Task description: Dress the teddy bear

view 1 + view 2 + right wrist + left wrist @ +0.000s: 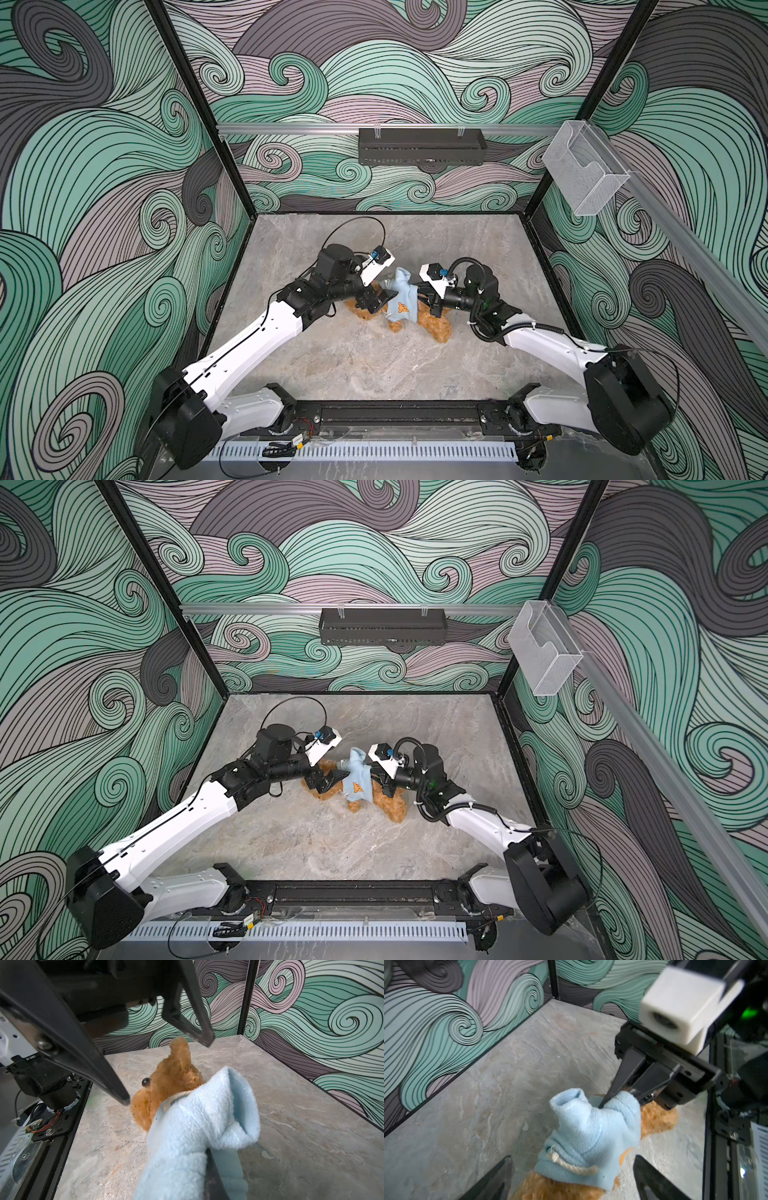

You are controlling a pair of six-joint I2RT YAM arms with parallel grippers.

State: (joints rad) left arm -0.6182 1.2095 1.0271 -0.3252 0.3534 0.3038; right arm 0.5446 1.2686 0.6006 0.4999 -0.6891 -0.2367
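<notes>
Left wrist view: the small plush teddy bear with curly golden-brown fur [656,1120] lies at lower centre of frame on the grey stone-patterned counter [488,1088]. The light blue fleece shirt [591,1136] covers its torso.

The left gripper [381,302] has its fingers wide apart either side of the shirt, gripping nothing. The right gripper [607,1098] has its fingers pinched closed on shirt fabric near the bottom hem.

Risks, as judged:
- One sleeve [568,1099] stands open with no paw visible in it.
- With the bear unrestrained, a pull by the right gripper alone could drag it across the smooth counter or peel the shirt back off.
- The cream drawstring [571,1165] could snag a finger.

Room: the walls [104,166] carry a teal, grey and mauve wave pattern. A black perforated tray [422,145] hangs at upper centre, and a light grey wire-mesh bin [586,166] sits at upper right.
</notes>
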